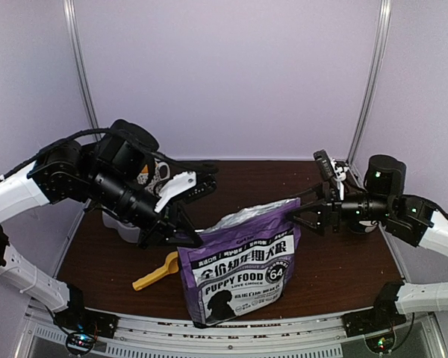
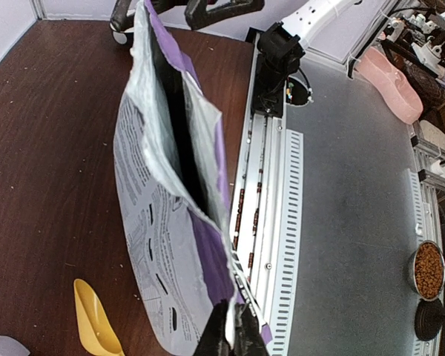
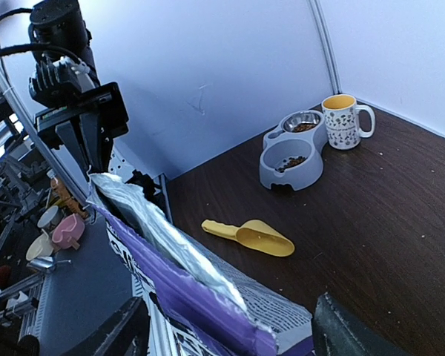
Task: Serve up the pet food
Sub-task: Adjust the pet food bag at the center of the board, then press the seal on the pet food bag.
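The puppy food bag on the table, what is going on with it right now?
The left hand is shut on one top corner of the open puppy food bag, which stands upright. The right hand is open around the opposite corner, not gripping. The yellow scoop lies on the table, untouched.

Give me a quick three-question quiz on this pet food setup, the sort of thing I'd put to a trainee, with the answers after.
1. True or false: the bag of pet food stands upright on the table with its top open.
2. Where does the yellow scoop lie? A) inside the bag; B) on the table beside the bag, on the left arm's side; C) in the grey bowl.
3. Fill in: the ___ gripper is pinched shut on a top corner of the bag.

Key: 1 true; 2 B; 3 left. The left gripper clamps one corner, while the right gripper is open at the other.
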`<state>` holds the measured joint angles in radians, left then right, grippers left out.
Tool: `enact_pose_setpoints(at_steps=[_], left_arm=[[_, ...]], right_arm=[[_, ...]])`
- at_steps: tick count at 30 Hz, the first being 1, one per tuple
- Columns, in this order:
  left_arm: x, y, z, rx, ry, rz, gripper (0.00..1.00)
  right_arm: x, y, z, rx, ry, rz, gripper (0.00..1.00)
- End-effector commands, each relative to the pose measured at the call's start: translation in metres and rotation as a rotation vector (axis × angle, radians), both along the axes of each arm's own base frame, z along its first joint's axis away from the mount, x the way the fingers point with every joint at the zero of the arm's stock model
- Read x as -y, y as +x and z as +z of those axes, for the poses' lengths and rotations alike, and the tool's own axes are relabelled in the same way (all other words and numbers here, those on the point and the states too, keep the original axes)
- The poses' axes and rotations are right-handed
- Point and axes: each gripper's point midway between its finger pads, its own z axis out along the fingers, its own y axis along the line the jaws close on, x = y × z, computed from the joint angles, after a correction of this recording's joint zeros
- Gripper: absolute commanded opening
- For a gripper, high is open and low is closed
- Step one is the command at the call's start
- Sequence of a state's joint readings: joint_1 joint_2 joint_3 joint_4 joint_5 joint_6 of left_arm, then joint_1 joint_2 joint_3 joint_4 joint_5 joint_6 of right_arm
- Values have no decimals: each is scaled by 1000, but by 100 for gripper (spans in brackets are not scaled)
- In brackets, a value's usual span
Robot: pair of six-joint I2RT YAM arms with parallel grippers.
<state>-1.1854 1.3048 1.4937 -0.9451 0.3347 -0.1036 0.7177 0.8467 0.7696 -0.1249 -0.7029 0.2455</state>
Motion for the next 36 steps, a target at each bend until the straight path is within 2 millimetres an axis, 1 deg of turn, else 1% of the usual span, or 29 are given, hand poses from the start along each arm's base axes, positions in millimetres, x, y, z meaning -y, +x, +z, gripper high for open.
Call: enact_pose_setpoints(at_steps=[1, 6, 9, 11, 17, 18, 19, 21, 24, 26, 27, 28, 30, 31, 34, 35, 36], left_arm=[[9, -7, 58, 69, -225, -62, 0], [9, -7, 56, 68, -218, -62, 0], [8, -6, 55, 70, -212, -59, 0], [7, -5, 54, 74, -208, -52, 0], [6, -5, 55, 78, -209, -49, 0], [5, -5, 55, 78, -207, -48, 0], [5, -5, 54, 78, -205, -47, 0], [5, -4, 53, 81, -198, -42, 0], [3, 0, 51, 94, -183, -28, 0], [3, 5, 50, 110, -167, -3, 0], [4, 9, 49, 118, -154, 12, 4], [5, 13, 49, 125, -141, 27, 13], [10, 18, 47, 129, -111, 40, 20], [17, 22, 42, 123, -87, 39, 25], [33, 32, 34, 117, -26, 47, 56], [37, 34, 33, 119, -7, 42, 63], [43, 35, 37, 130, -5, 36, 67]], right_arm=[[-11, -12, 18, 84, 55, 130, 74], [-14, -12, 19, 109, 77, 144, 70], [-17, -11, 15, 104, 68, 159, 62], [-20, -15, 13, 87, 62, 198, 59], [-24, -17, 4, 64, 37, 242, 60], [-24, -17, 4, 66, 37, 241, 58], [-24, -17, 4, 67, 40, 240, 54], [-24, -17, 7, 74, 45, 240, 41], [-25, -17, 8, 77, 43, 243, 20], [-25, -17, 9, 79, 44, 244, 6], [-24, -17, 9, 78, 44, 244, 1], [-24, -18, 10, 80, 48, 247, 0], [-22, -20, 13, 84, 57, 247, 0], [-21, -22, 15, 86, 65, 247, 0], [-18, -27, 21, 90, 85, 249, 0], [-16, -29, 22, 92, 92, 248, 0], [-14, -30, 23, 97, 97, 244, 0]])
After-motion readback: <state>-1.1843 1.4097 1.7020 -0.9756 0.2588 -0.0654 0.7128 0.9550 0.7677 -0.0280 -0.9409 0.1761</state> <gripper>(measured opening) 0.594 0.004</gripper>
